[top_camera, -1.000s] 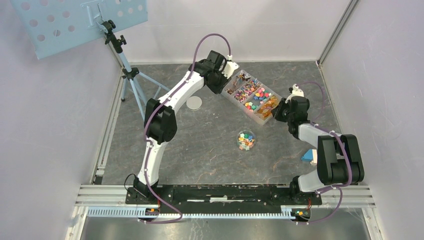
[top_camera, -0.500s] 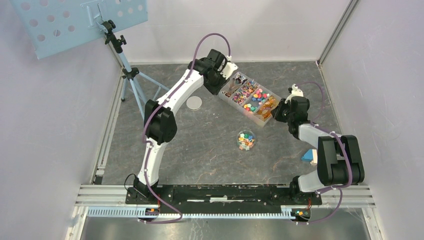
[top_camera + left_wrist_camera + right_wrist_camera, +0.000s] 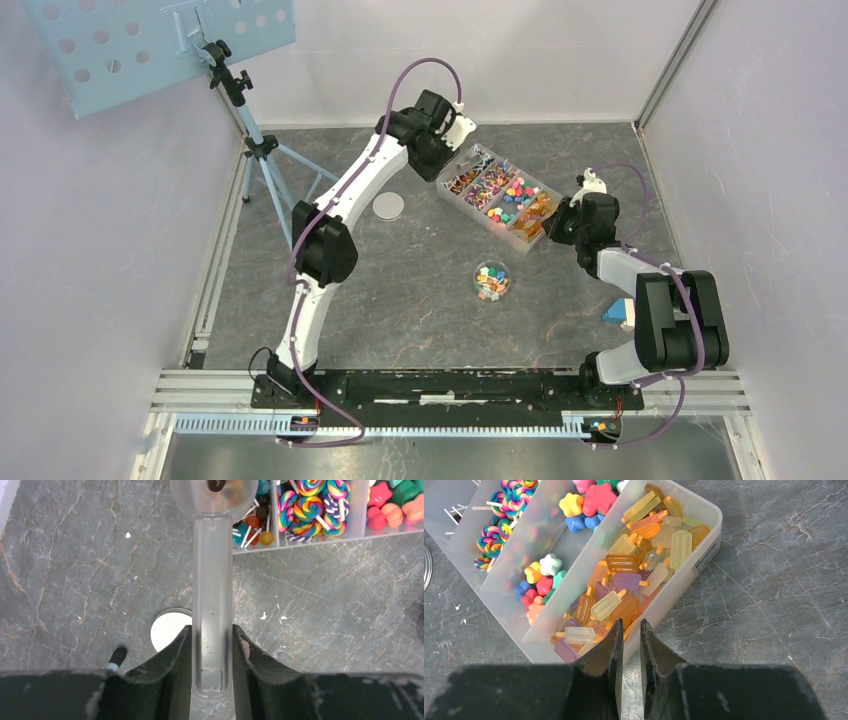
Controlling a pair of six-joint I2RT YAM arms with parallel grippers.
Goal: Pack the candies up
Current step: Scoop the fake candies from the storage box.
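Observation:
A clear divided tray (image 3: 541, 236) holds the candies (image 3: 497, 192): lollipops (image 3: 310, 502), star sweets (image 3: 591, 497) and ice-lolly sweets (image 3: 624, 587). My left gripper (image 3: 452, 138) is shut on the handle of a translucent spoon (image 3: 212, 580). The spoon's bowl sits over the tray's far-left compartment with one dark candy (image 3: 216, 485) in it. My right gripper (image 3: 629, 630) is shut on the tray's near wall (image 3: 659, 605), one finger inside and one outside. A small round jar (image 3: 491, 280) with mixed candies stands at the table's middle.
A grey round lid disc (image 3: 388, 206) lies left of the tray and shows under the spoon in the left wrist view (image 3: 167, 630). A tripod stand (image 3: 262, 150) with a blue perforated board stands at the back left. A blue object (image 3: 617, 312) lies by the right arm.
My left gripper has risen a little with the spoon. The tray's far end has swung a little to the left. The right gripper has stayed in place.

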